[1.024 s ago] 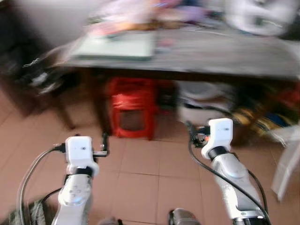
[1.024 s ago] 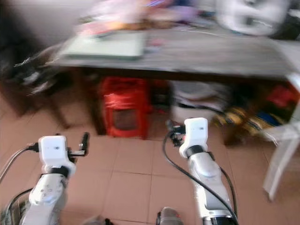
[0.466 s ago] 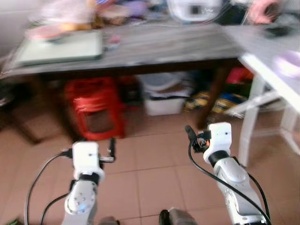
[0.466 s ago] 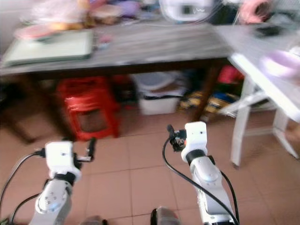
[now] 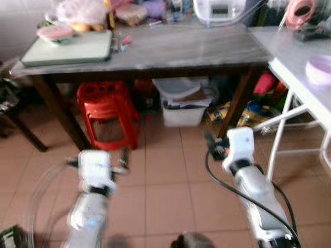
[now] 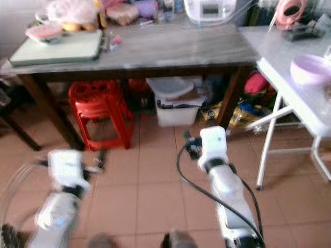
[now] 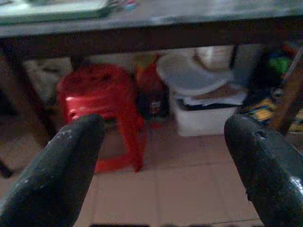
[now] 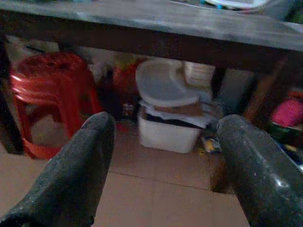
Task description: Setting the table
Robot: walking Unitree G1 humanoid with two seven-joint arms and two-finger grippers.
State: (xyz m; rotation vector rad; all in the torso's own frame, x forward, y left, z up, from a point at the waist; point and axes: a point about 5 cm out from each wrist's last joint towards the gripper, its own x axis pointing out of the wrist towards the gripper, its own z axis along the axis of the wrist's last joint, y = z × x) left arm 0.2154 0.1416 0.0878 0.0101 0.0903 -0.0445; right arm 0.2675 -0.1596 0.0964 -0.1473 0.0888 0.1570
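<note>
The left gripper (image 7: pixel 158 165) has its jaws released, the two black fingers (image 7: pixel 57 165) standing wide apart with nothing between them; it hangs above the tiled floor (image 5: pixel 165 175), short of the dark bench (image 5: pixel 170 49), in line with the red stool (image 5: pixel 106 111) under it. The right gripper (image 8: pixel 165 175) also has its jaws released and empty, held above the floor short of the bench, in line with the white lidded bin (image 5: pixel 181 101) under it.

The stool and the bin stand side by side beneath the bench, the stool toward its left end. On the bench's left end lies a pale green board (image 6: pixel 59 46), with a pink dish (image 6: pixel 44 32) at the board's far corner. A white appliance (image 6: pixel 209 10) sits at the back of the bench, right of centre. Right of the dark bench stands a white bench (image 6: pixel 289 98), and on it rests a lilac bowl (image 6: pixel 310 68).
</note>
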